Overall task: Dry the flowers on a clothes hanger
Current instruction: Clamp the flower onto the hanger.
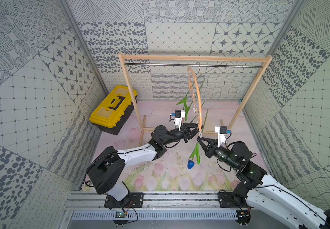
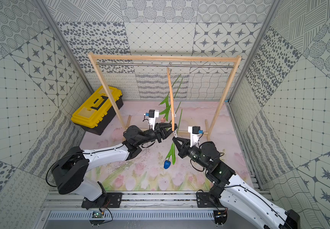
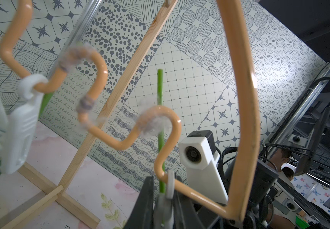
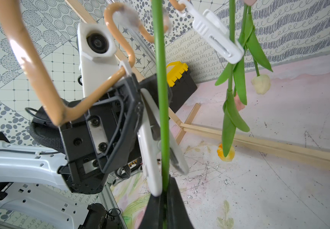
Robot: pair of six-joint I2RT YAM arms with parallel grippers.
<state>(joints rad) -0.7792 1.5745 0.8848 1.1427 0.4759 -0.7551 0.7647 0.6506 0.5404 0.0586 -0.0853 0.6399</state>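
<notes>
Hanger: tan, smooth-coated arc with a wavy lower bar, suspended by a thin metal hook from the steel rod of the light-wood frame; both top views show it nearly edge-on. Left gripper: black fingers closed down on the upper end of the white ribbed plastic pin at the hanger's near tip, and the pin's lower arms stand splayed. Right gripper: clamped fully onto the thin, straight green stem of the blue tulip, whose head hangs downward above the mat. The stem runs up along the splayed pin; whether it sits between the arms cannot be determined. Further along the bar, a second pin grips another stem; cream and yellow-orange heads hang inverted, with glossy pointed leaves. A pink head is partly hidden behind those leaves. A yellow toolbox with a black base sits beside the frame.
</notes>
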